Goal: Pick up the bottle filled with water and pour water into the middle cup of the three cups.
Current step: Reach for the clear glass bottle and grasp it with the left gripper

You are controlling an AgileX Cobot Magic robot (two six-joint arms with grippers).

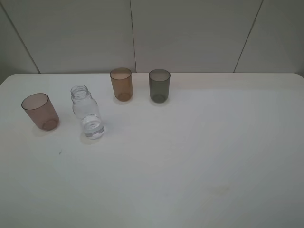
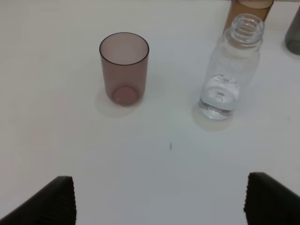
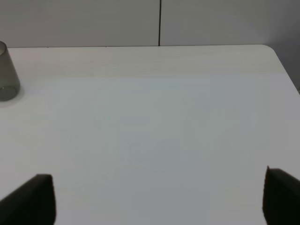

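The clear bottle point(image 1: 87, 111) stands upright on the white table, uncapped, with a little water at its bottom; it also shows in the left wrist view point(image 2: 229, 70). The amber-orange middle cup point(image 1: 121, 84) stands behind it, its top edge showing in the left wrist view point(image 2: 248, 9). The pinkish-brown cup point(image 1: 40, 111) point(image 2: 124, 68) stands left of the bottle. The dark grey cup point(image 1: 159, 85) point(image 3: 7, 72) stands right of the amber one. My left gripper point(image 2: 159, 199) is open and empty, well short of the bottle. My right gripper point(image 3: 159, 197) is open and empty. Neither gripper shows in the exterior view.
The white table point(image 1: 199, 156) runs to a rounded far right corner point(image 3: 269, 49). A grey panelled wall point(image 1: 190, 33) stands behind the table's far edge. A small dark speck point(image 2: 170, 146) lies on the table in front of the bottle.
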